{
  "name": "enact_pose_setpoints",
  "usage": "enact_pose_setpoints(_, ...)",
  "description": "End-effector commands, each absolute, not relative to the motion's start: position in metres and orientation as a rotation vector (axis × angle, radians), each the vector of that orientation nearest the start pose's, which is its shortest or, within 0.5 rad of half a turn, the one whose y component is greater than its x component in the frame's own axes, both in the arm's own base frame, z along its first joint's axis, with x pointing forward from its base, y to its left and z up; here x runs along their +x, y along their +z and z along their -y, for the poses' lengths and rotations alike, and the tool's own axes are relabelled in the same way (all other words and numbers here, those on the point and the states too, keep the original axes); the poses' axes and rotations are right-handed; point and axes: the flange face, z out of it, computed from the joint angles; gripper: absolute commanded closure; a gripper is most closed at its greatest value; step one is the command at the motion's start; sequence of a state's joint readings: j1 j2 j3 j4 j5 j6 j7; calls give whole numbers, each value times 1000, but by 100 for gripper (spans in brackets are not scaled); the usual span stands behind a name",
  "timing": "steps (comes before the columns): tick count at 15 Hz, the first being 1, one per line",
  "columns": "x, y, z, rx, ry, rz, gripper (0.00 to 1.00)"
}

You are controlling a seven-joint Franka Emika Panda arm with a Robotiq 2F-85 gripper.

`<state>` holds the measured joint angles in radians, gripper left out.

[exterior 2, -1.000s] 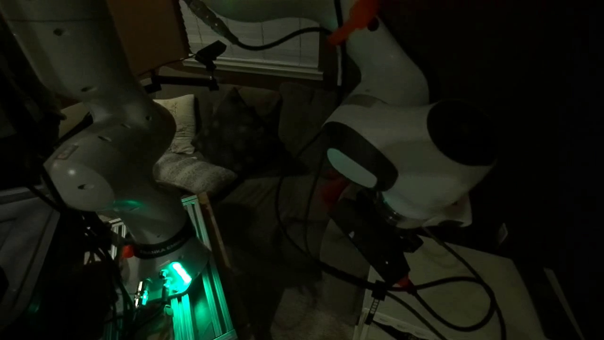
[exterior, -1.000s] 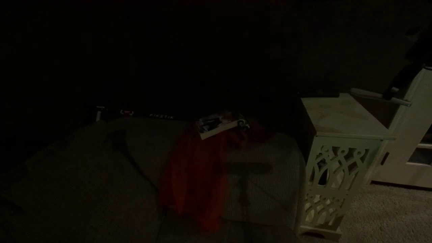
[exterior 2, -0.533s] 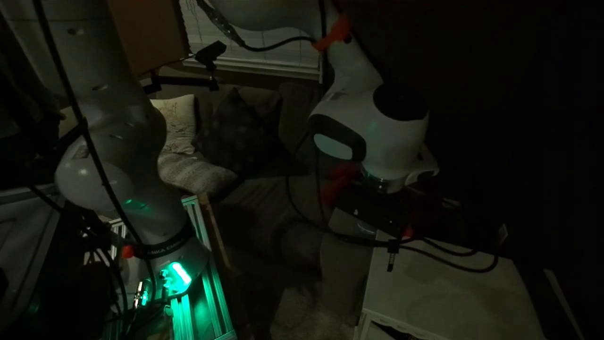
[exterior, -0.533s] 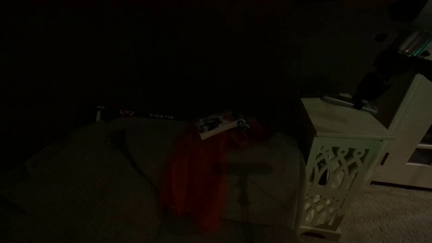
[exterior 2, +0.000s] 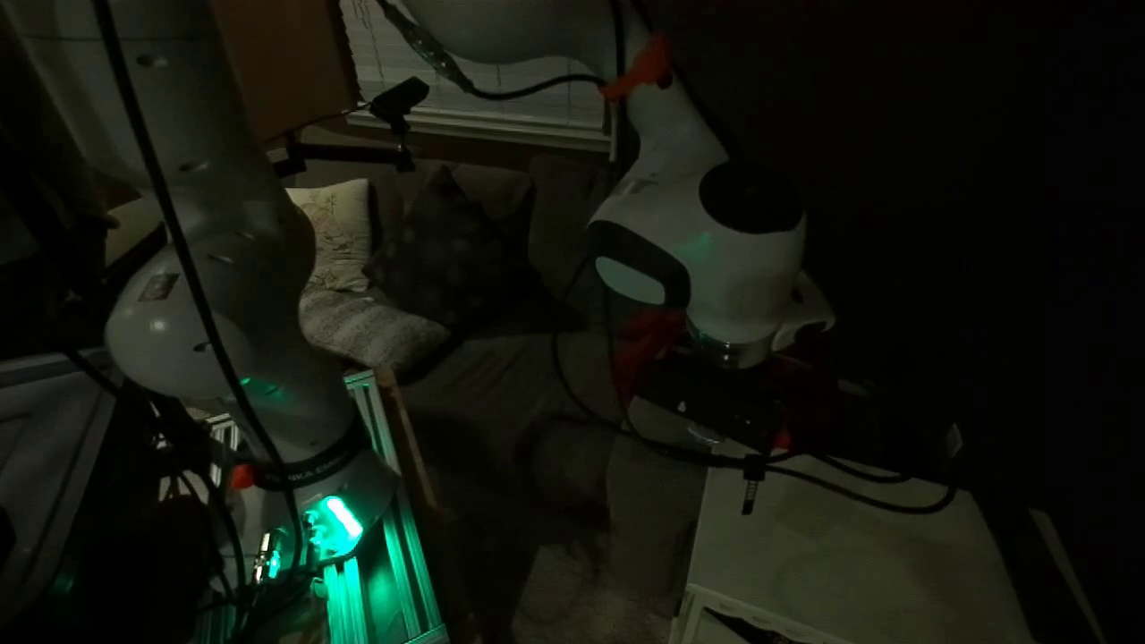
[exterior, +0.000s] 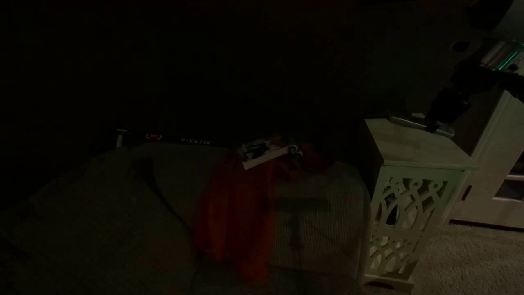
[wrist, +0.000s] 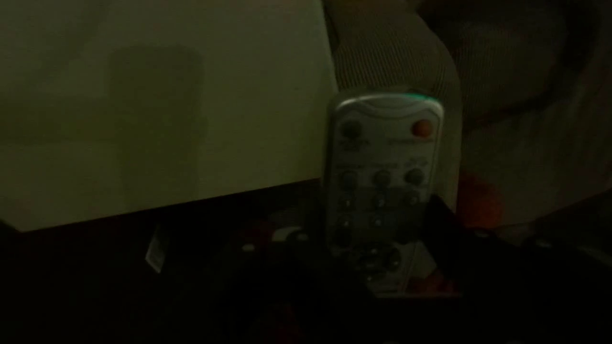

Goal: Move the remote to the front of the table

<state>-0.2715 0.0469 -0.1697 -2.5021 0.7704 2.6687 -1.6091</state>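
Silver-grey and oblong, the remote (wrist: 382,191) is clamped between the fingers (wrist: 443,236) of our gripper (wrist: 381,224): in the wrist view we see one dark finger on its four-o'clock edge and make out the other, faintly, at eight. The end with the red button (wrist: 422,128) juts past them toward twelve, and a long shadow (wrist: 155,119) lies apart from it at ten. In an exterior view it slants over the twelve-o'clock side of the white table (exterior: 417,149), its longer part reaching from the fingers toward ten; whether it touches the top, we cannot tell.
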Motion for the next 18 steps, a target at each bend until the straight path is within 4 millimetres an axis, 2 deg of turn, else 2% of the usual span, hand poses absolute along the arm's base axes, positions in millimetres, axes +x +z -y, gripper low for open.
enact_pose_setpoints(1,438,282,235,-2900,-749,913,70)
enact_pose_setpoints(4,453,280,246,-2836,-814,1131,70)
enact_pose_setpoints(8,445,238,264,-2806,-717,1313,70)
enact_pose_setpoints(12,433,196,288,-2806,-602,1322,70)
enact_pose_setpoints(15,433,189,290,-2787,-550,1307,70)
enact_pose_setpoints(18,433,198,282,-2782,-530,1326,70)
